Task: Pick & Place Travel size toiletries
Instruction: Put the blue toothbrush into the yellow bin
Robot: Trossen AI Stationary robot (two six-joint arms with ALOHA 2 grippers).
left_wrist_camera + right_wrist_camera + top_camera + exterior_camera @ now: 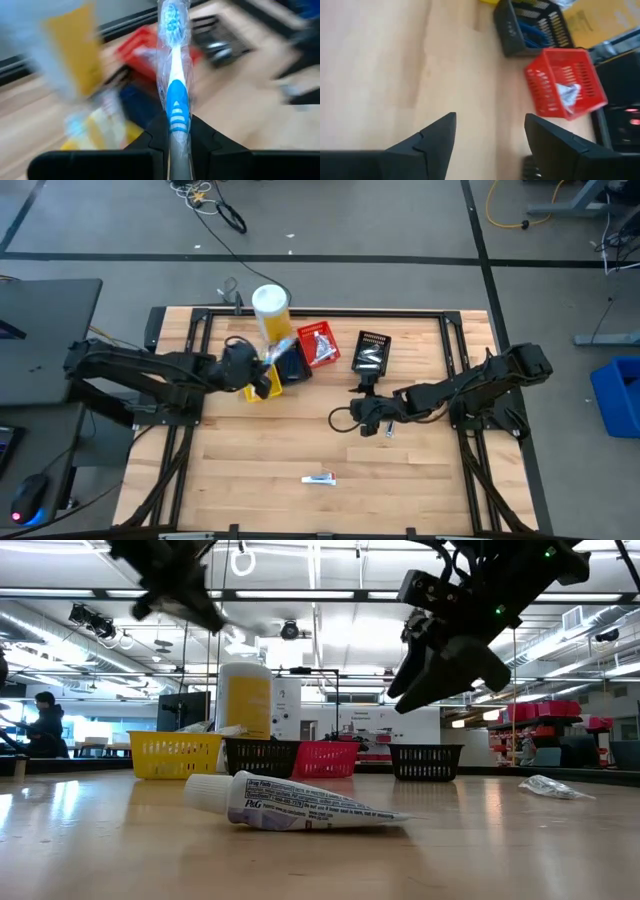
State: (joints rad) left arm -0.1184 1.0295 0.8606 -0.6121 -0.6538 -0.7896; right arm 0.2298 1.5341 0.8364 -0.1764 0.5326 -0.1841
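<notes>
My left gripper (266,365) hovers above the yellow basket (258,388), shut on a clear-wrapped blue-and-white toothbrush (172,60). The brush head points toward the red basket (320,345). My right gripper (490,145) is open over bare table near the middle (368,417), with nothing between its fingers. A white tube (300,805) lies flat on the near part of the table (318,478). A silvery packet (555,787) lies on the table beside my right gripper (388,430). The red basket holds a silvery packet (568,94), and a black basket (532,25) holds dark blue sticks. My left gripper pinches the toothbrush by its handle's lower end (179,135) between the two fingers. The brush runs along the fingers and sticks out forward past them, head outermost (171,15). It is lifted clear of the table and baskets.
A tall yellow canister with a white lid (270,308) stands at the far edge behind the baskets. A second black basket (372,352) sits right of the red one. Bare wood spreads across the near half of the table (240,470). A person (45,725) is far off in the room.
</notes>
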